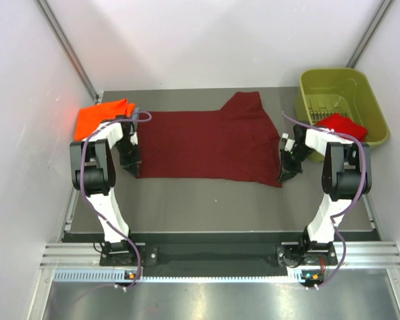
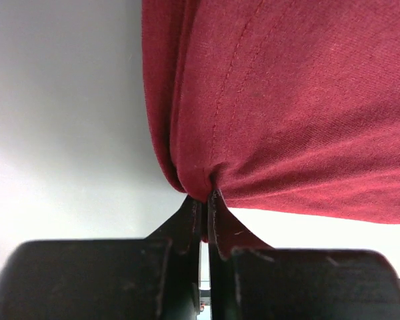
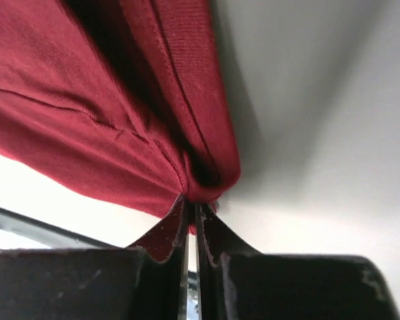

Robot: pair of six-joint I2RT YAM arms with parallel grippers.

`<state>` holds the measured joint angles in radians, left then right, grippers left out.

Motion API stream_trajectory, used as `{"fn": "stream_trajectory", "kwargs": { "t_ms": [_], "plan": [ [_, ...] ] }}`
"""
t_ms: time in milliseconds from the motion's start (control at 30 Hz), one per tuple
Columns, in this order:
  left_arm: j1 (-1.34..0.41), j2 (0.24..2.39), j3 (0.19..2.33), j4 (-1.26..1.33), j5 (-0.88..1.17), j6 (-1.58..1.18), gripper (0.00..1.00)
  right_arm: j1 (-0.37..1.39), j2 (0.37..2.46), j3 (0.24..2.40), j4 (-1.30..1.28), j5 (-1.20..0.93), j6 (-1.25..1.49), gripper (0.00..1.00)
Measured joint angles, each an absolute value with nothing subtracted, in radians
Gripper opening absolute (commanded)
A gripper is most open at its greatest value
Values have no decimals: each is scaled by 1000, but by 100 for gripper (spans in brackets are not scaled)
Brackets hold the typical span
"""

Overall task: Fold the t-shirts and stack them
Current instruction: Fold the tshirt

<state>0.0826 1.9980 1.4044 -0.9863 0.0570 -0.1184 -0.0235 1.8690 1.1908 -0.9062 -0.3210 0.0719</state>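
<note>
The dark maroon t-shirt (image 1: 210, 143) lies spread across the middle of the table, one sleeve pointing to the back. My left gripper (image 1: 131, 163) is shut on its near left corner; the cloth (image 2: 287, 107) bunches at the pinched tips (image 2: 205, 200). My right gripper (image 1: 285, 170) is shut on its near right corner, and the fabric (image 3: 87, 113) gathers at the closed tips (image 3: 192, 203). A folded bright orange t-shirt (image 1: 101, 117) lies at the back left behind the left arm. A bright red t-shirt (image 1: 341, 125) lies inside the bin. A bit of a grey-blue shirt shows beside the orange one.
An olive-green plastic bin (image 1: 343, 100) stands at the back right with a wire rack inside. White walls close in the table on the left, back and right. The dark table surface (image 1: 213, 203) runs from the shirt to the arm bases.
</note>
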Motion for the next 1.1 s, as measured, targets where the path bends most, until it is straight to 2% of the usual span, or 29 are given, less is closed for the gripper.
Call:
{"fn": "stream_trajectory", "kwargs": {
  "t_ms": [500, 967, 1000, 1033, 1100],
  "plan": [
    [102, 1887, 1256, -1033, 74, -98, 0, -15, 1812, 1113, -1012, -289, 80, 0],
    [103, 1752, 1261, -1093, 78, -98, 0, -15, 1673, 962, -1062, -315, 117, 0],
    [103, 1745, 1262, -1097, 79, -98, 8, -15, 1667, 957, -1068, -316, 117, 0],
    [103, 1740, 1262, -1100, 80, -97, 23, -15, 1663, 955, -1072, -316, 117, 6],
    [103, 1735, 1262, -1103, 81, -93, 45, -15, 1661, 956, -1074, -321, 121, 26]
  ]
}}
